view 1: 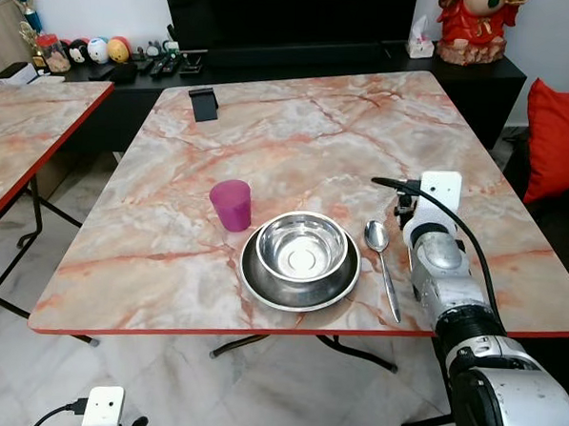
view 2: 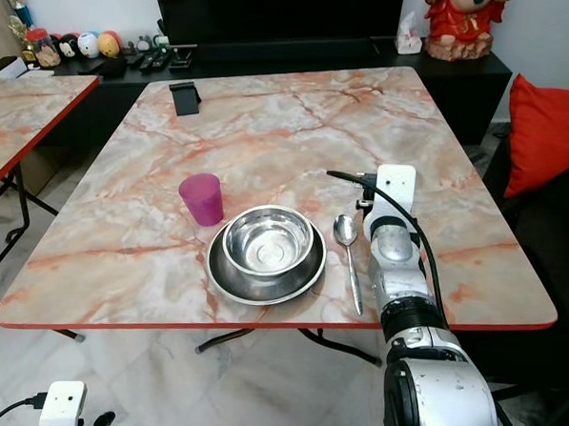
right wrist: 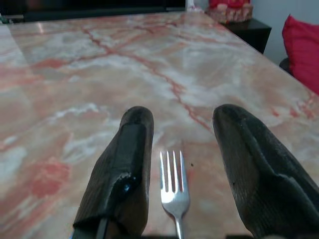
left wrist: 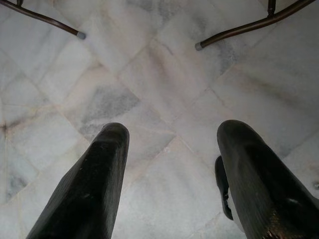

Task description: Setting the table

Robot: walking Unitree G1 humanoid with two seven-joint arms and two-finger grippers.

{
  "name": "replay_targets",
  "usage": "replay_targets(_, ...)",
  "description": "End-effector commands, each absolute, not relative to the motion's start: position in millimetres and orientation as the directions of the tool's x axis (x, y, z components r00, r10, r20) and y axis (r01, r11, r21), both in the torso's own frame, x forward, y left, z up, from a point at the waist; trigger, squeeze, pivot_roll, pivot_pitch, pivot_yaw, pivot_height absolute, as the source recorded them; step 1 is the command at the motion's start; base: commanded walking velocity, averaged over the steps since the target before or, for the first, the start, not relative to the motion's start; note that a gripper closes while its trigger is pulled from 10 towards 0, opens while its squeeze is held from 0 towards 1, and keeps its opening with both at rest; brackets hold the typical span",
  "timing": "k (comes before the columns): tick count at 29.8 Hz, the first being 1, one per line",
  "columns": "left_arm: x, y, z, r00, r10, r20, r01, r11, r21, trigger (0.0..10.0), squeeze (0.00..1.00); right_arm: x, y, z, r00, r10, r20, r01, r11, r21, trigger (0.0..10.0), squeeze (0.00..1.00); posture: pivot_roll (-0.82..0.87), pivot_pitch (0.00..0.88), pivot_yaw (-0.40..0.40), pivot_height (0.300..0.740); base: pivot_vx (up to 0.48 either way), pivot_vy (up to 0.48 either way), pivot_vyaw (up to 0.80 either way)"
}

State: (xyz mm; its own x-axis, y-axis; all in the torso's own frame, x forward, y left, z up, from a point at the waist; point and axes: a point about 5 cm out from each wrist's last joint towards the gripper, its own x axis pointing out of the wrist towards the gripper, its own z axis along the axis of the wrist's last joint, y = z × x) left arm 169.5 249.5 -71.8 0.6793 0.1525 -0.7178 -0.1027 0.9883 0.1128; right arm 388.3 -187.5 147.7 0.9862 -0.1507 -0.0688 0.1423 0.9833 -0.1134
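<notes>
Resting low over the pink-veined marble-patterned surface (view 1: 298, 128), the right hand (right wrist: 182, 164) is seen with its two long black fingers (right wrist: 124, 169) spread well apart and nothing gripped between them. A silver metal fork (right wrist: 173, 186) lies flat on the surface in the gap between those fingers, tines pointing away from the wrist; whether either finger touches it cannot be told. The fork appears to have been laid at the outer side of the place setting, and the open fingers suggest a release rather than a grasp, though this is only a judgement.

Just beside the hand, toward the robot's left, a silver metal spoon (view 1: 382, 261) is laid with its bowl away from the robot. Beyond the spoon, a shiny steel bowl (view 1: 302, 247) is set inside a round dark grey metal plate (view 1: 261, 288), presumably so the setting is centred. A translucent magenta plastic cup (view 1: 231, 204) stands upright further left, near the plate's far edge. A small black stand (view 1: 203, 104) sits far ahead, well apart from the setting.

The left hand (left wrist: 169, 174) hangs idle over the pale marble floor (left wrist: 149, 74), fingers apart and empty.
</notes>
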Motion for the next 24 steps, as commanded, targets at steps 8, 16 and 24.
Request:
replay_targets(8, 168, 257, -71, 0.669, 0.164, -0.725, -0.091, 0.986, 0.138, 10.0, 0.00, 383, -174, 164, 0.993, -0.063, 0.097, 0.070, 0.995, -0.066, 10.0, 0.00, -0.10, 0.000, 0.142, 0.732, 0.000, 0.000, 0.00)
replay_targets(16, 162, 258, -72, 0.668, 0.174, -0.724, -0.105, 0.985, 0.140, 10.0, 0.00, 347, -184, 159, 0.965, -0.093, 0.244, 0.125, 0.985, -0.118, 10.0, 0.00, -0.11, 0.000, 0.122, 0.732, 0.000, 0.000, 0.00)
replay_targets(24, 158, 252, -75, 0.666, 0.181, -0.724, -0.125, 0.983, 0.131, 10.0, 0.00, 318, -193, 142, 0.972, -0.090, 0.216, 0.128, 0.978, -0.165, 10.0, 0.00, -0.10, 0.000, 0.060, 0.732, 0.000, 0.000, 0.00)
